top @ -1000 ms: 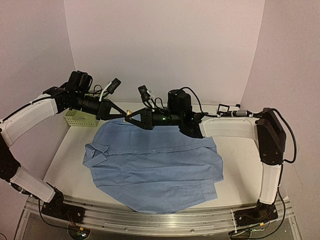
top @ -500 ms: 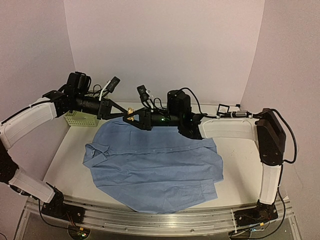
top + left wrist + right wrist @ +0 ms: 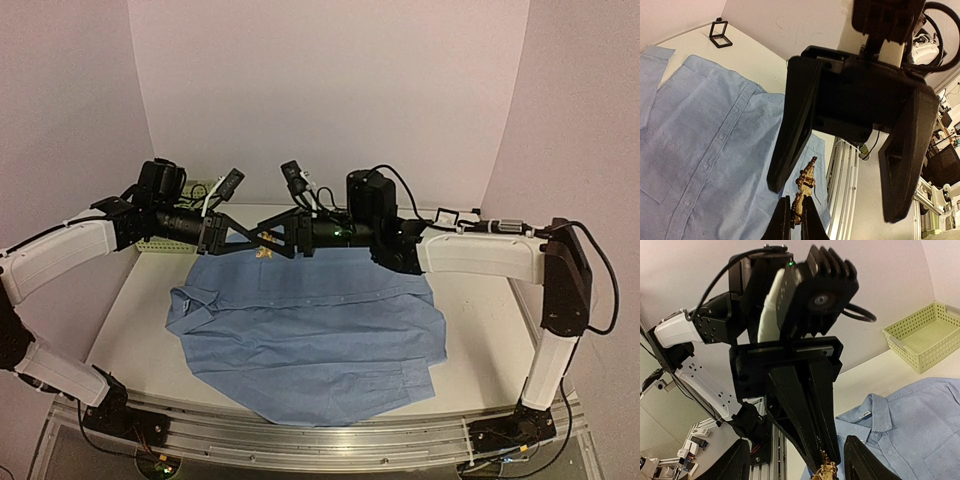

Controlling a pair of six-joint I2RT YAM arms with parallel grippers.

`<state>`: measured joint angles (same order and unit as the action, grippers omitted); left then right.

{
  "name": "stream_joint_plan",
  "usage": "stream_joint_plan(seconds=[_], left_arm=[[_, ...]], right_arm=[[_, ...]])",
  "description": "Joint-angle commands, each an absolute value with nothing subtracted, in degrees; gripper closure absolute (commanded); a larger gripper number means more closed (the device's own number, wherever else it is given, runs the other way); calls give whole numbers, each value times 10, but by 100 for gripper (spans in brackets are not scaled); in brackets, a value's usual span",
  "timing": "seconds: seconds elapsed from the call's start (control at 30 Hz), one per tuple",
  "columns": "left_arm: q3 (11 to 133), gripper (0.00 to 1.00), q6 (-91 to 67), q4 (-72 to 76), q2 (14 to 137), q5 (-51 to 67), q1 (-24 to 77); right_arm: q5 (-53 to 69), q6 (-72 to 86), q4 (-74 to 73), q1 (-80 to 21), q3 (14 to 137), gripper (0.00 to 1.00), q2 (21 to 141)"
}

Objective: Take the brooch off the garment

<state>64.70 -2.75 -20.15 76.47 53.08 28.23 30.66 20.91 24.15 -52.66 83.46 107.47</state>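
Observation:
The garment (image 3: 310, 330), a light blue shirt, lies flat on the table, also seen in the left wrist view (image 3: 705, 135) and the right wrist view (image 3: 910, 425). Above its far edge the two grippers meet tip to tip. My left gripper (image 3: 255, 243) (image 3: 796, 202) is shut on the brooch (image 3: 806, 182), a small golden orange-red cluster held in the air, clear of the cloth (image 3: 263, 251) (image 3: 826, 472). My right gripper (image 3: 272, 233) (image 3: 800, 465) is open, its fingers (image 3: 795, 130) standing either side of the brooch without touching it.
A green mesh basket (image 3: 925, 335) stands at the back left, partly hidden behind the left arm (image 3: 148, 243). A small black square box (image 3: 447, 216) (image 3: 720, 34) sits at the back right. White walls close in three sides.
My right gripper's jaws have spread apart and let go of the brooch. My right arm has risen a little. The left gripper stays shut on the brooch.

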Motion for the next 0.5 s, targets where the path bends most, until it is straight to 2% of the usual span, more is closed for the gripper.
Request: stream_joint_plan(seconds=[0.0,0.1,0.17,0.3,0.47], left_arm=[[624,100,-67,-114,732,560,283],[603,100,-80,-82,722,562,283],[595,100,-87,-64,718,561,283],[587,100,-91,-40,712,558,283],[584,100,-96,-34,707,560,283]], right_arm=[[332,227,224,-507,826,35,1023],[330,226,217,-503,828,34,1016],[333,232,212,-503,834,37,1020],[313,227,171,-503,839,57,1027],[315,230,152,-503,841,67,1032]])
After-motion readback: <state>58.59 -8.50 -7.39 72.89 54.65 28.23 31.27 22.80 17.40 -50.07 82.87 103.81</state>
